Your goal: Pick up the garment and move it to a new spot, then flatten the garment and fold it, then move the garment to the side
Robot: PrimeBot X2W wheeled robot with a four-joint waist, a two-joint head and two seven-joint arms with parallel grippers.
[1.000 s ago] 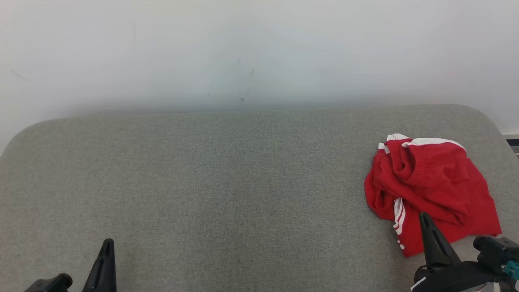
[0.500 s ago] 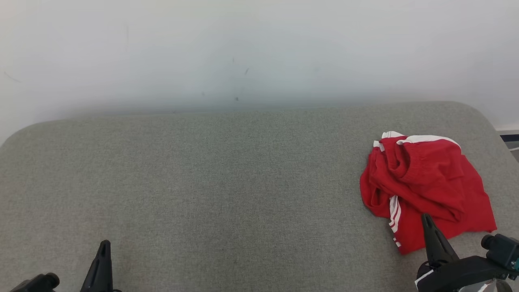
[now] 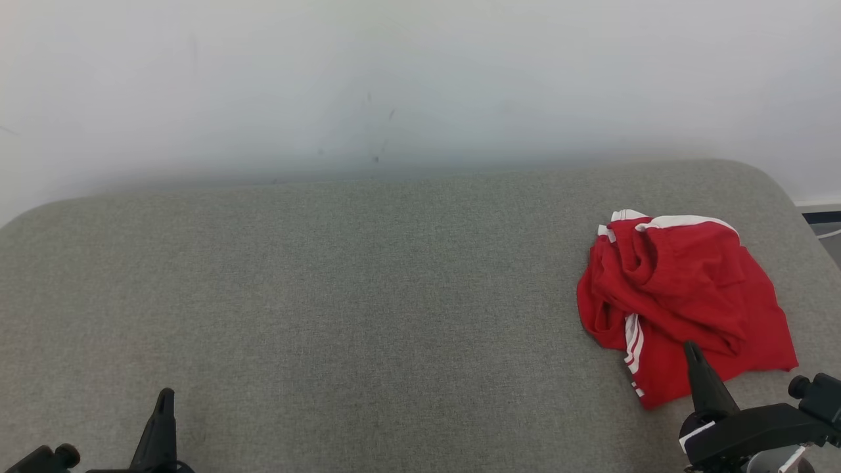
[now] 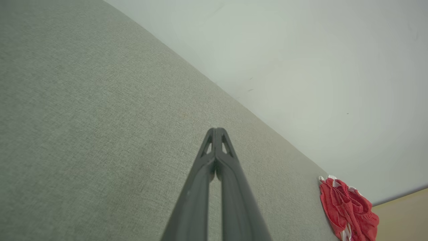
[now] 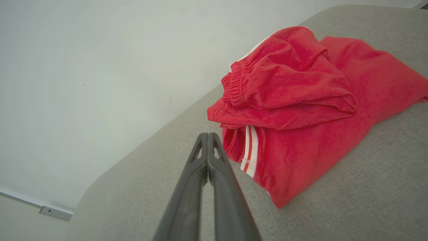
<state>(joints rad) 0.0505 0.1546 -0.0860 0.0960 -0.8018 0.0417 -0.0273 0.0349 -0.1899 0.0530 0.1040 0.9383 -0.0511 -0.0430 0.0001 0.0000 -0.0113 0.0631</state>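
Red shorts [image 3: 683,295] with white side stripes lie crumpled at the right end of the grey upholstered surface [image 3: 368,295], which runs back to a white wall [image 3: 420,79]. From the head, the right gripper [image 3: 689,348] overlaps their near hem, while the right wrist view sets its pressed-together fingers just beside the striped edge and brings out a gathered elastic waistband [image 5: 235,85]. The left gripper [image 3: 165,394], fingers likewise pressed together, sits well apart over bare fabric; its wrist view catches the shorts far off, beside tan floor [image 4: 408,211].
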